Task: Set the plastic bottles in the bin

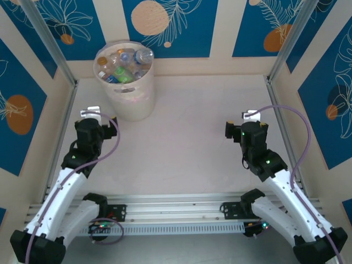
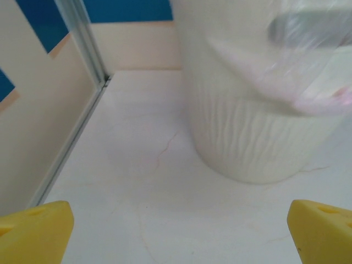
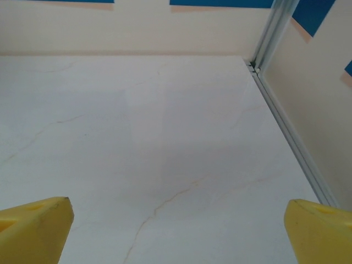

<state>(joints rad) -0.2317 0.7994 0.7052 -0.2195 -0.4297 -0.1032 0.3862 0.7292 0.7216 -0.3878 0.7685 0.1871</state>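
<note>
Plastic bottles (image 1: 124, 65) lie heaped inside the bin (image 1: 135, 102), which stands at the far-left corner of the counter (image 1: 192, 137), near the rail (image 1: 52, 49). Left gripper (image 2: 177, 234) hangs just before it, jaws wide, empty. Right gripper (image 3: 177, 231) is wide too, over open counter by the right edge.

The plastic bottles (image 1: 124, 66) lie heaped in the bin (image 1: 135, 100), far left on the table (image 1: 187, 143).
</note>
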